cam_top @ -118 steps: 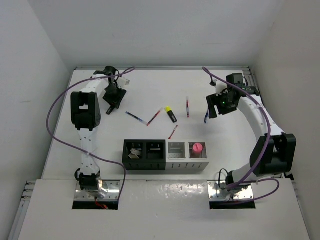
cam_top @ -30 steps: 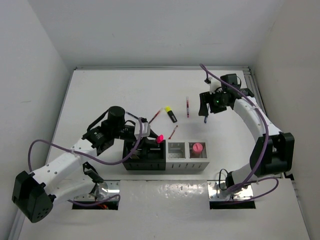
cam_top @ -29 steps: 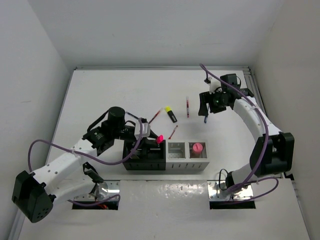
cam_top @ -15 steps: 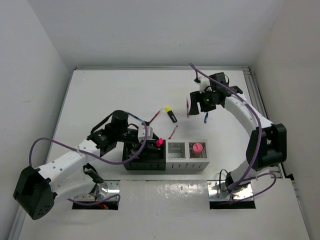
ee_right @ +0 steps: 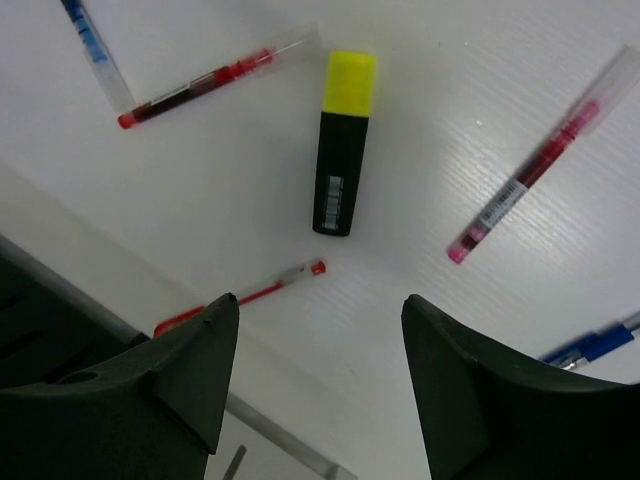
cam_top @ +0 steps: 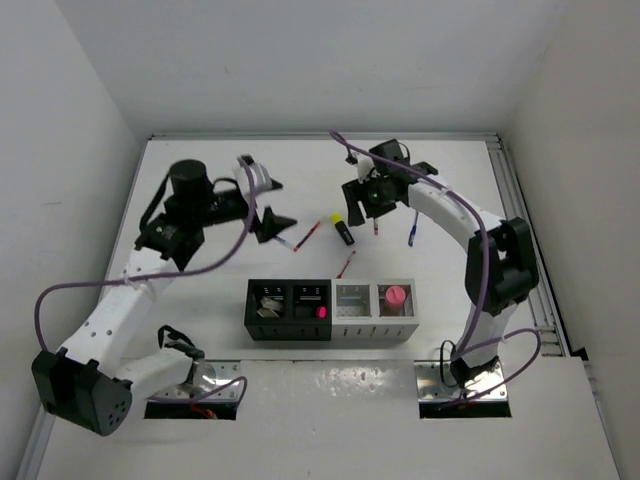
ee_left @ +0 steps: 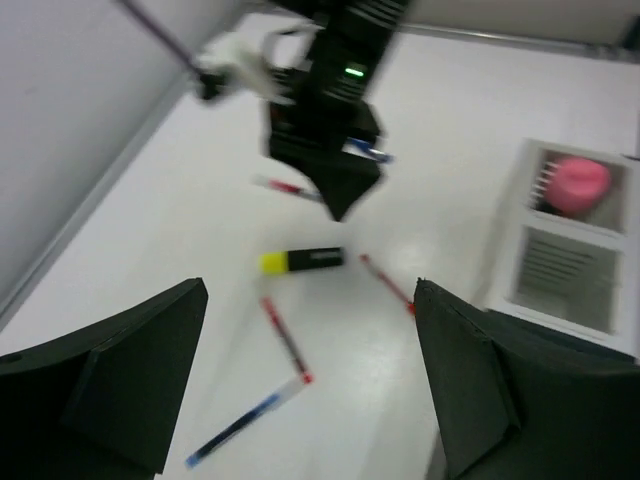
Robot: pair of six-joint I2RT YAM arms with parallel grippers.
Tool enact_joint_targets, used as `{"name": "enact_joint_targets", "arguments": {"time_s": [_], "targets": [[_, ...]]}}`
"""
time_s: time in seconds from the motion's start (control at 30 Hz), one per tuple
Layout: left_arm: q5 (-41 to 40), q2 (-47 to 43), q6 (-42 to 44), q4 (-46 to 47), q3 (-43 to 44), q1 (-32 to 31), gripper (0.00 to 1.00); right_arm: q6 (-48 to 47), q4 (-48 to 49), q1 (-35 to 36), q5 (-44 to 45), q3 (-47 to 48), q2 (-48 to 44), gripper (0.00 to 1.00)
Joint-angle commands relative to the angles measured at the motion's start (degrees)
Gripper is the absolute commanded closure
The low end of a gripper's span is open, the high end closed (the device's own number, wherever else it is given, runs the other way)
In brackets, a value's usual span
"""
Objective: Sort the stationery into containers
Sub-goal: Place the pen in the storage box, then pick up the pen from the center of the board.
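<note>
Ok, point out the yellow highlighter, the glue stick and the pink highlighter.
yellow highlighter (ee_right: 337,175): right wrist view, black barrel.
glue stick (cam_top: 396,295): top view, pink cap.
pink highlighter (cam_top: 321,312): top view, pink tip.

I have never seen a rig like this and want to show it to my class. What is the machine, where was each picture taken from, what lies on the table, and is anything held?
It is a robot: a left arm and a right arm bolted at the near edge of the table, each ending in a two-finger gripper. The wide picture comes from a fixed camera above and behind them. The other two come from cameras on the wrists; the dark shapes at their bottom are the arm's own fingers. On the table lie a yellow highlighter, red pens and blue pens. In a row of four bins, the second from the left holds a pink highlighter, the fourth a glue stick. The left gripper and right gripper are open and hold nothing.
</note>
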Motion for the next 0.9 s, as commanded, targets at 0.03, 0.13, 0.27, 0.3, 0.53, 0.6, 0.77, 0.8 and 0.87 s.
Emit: {"name": "enact_joint_targets", "arguments": {"time_s": [0.03,0.13,0.27,0.3,0.53,0.6,0.77,0.8,0.87], "targets": [[-4.9,6.7,-8.2,-2.4,7.2,10.0,0.08,1.7,1.4,3.0,6.3,5.1,5.4,0.34],[-5.5,12.7,-9.7,-9.3,13.4,15.1,0.08,1.3,0.4,4.7,8.4,8.7,9.6,0.34],[-3.3,15.9,-11.7,-11.4,14.5,19.6,0.08,1.0,-0.3,6.8,10.7,12.3,14.1,0.36],[-3.0,15.6,-11.8,-10.9,13.9,21.5,0.08,1.2,-0.4,6.9,11.0,12.7,14.9,0.36],[-1.8,11.5,-12.0,-5.1,6.5,25.2,0.06,0.3,-0.9,7.7,12.1,17.0,20.5,0.37],[-1.5,11.4,-11.8,-4.8,5.9,25.9,0.06,-0.3,-1.3,7.7,13.7,17.9,22.3,0.37],[0.4,12.1,-10.4,-4.6,5.0,27.9,0.06,-0.7,-0.9,7.6,15.8,19.4,25.0,0.40],[0.6,12.2,-10.3,-4.5,4.9,27.9,0.06,-0.7,-0.9,7.7,15.9,19.7,25.7,0.43],[0.8,12.7,-10.1,-4.6,4.9,28.9,0.06,-0.7,-0.7,7.7,16.1,19.9,26.4,0.46]]}}
